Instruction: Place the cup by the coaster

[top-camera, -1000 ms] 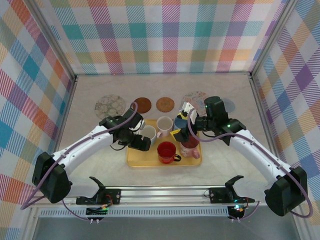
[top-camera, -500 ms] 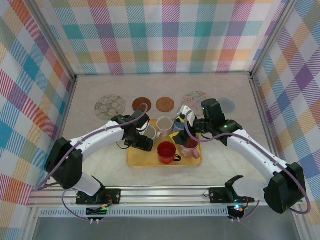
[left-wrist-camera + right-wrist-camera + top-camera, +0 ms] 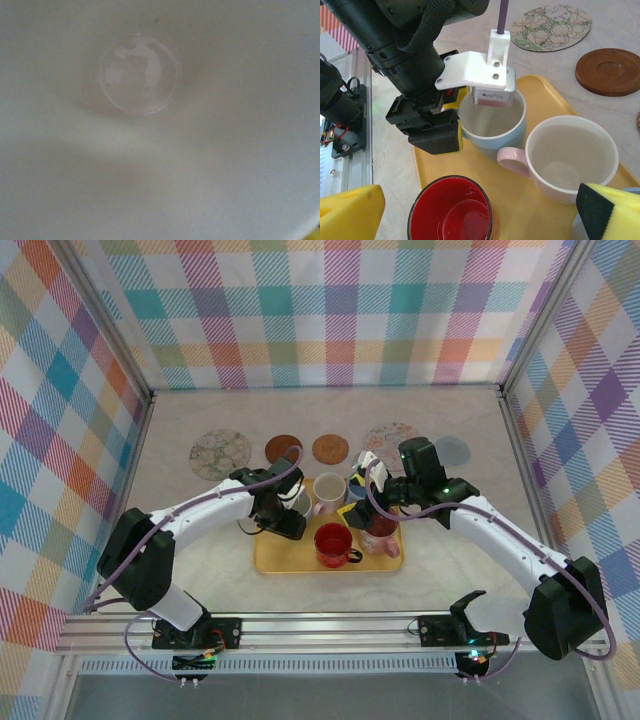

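Pale-blue cup [image 3: 492,120], white inside, is sitting on the yellow tray [image 3: 268,558] right under my left claw [image 3: 286,522], whose arm is reaching in low, having edged rightward this past second; its grip I cannot tell. My right claw [image 3: 370,504] is hovering alongside, pads [image 3: 351,212] spread apart.

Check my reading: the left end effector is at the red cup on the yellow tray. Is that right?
No. The right wrist view shows the left end effector at the pale blue cup on the yellow tray; the red cup stands apart from it.
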